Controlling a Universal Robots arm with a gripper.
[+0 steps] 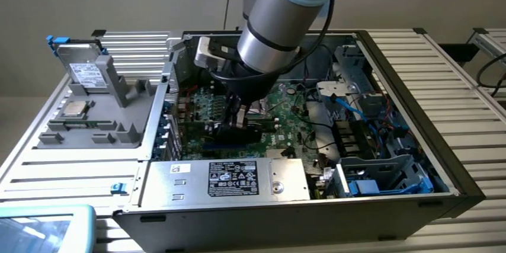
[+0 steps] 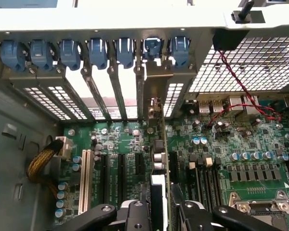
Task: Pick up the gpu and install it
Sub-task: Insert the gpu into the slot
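Gpu (image 2: 160, 161) stood edge-on above the motherboard (image 2: 115, 144), gripped between the clenched jaws; its bracket end lay at the slot covers (image 2: 103, 96) along the motherboard's rear edge; whether it sat in a motherboard slot could not be told.

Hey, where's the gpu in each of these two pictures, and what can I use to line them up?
Exterior view: the gpu hangs in the tool under the arm, over the case's left part.
Wrist view: the gpu stands edge-on in the tool, pointing toward the blue slot clips.
Shared landmark: the green motherboard.
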